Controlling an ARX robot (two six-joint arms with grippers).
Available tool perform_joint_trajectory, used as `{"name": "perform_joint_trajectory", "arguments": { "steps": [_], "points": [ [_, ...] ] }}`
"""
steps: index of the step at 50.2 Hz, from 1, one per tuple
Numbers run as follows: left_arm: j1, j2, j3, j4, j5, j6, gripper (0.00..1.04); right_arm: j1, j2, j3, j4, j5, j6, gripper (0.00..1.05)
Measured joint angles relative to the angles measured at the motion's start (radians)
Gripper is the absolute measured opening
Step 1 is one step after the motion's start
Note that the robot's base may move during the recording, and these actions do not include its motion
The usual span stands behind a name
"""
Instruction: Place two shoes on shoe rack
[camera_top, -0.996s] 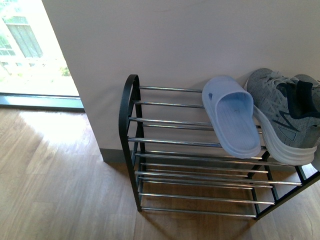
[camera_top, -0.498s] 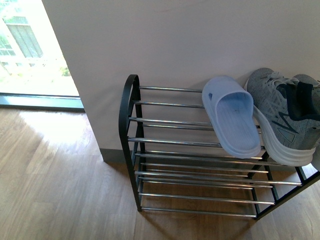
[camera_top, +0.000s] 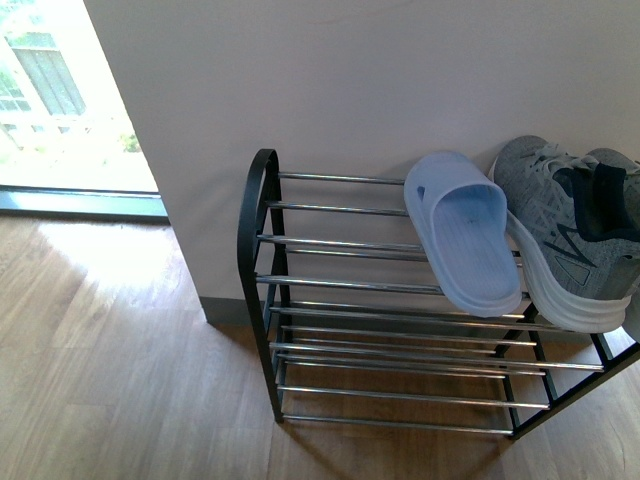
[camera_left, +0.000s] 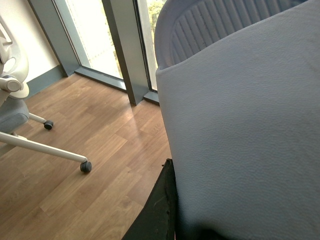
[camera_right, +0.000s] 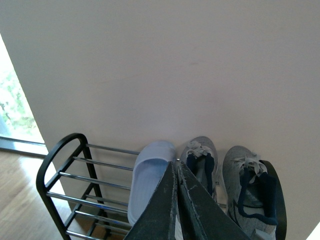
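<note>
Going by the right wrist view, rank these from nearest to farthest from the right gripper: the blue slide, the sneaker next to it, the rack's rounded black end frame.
1. Blue slide and the sneaker flank the right gripper; too close to call.
2. Rounded end frame, at the rack's window end, farthest.

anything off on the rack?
One thing: a lone pale blue slide lies on the shoe rack top tier, angled across the bars, its edge against the neighbouring grey sneaker. The matching slide shows in the left wrist view, in the left gripper. Both grey sneakers sit upright on the same tier.
</note>
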Motion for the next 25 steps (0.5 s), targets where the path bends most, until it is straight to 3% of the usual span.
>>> {"name": "perform_joint_trajectory", "arguments": {
  "steps": [18,25],
  "points": [
    [0.000,0.000,0.000,0.000,0.000,0.000,0.02,0.000,-0.001,0.000,0.000,0.000,0.000,0.02],
    [0.000,0.000,0.000,0.000,0.000,0.000,0.02,0.000,-0.001,0.000,0.000,0.000,0.000,0.23]
  ]
}}
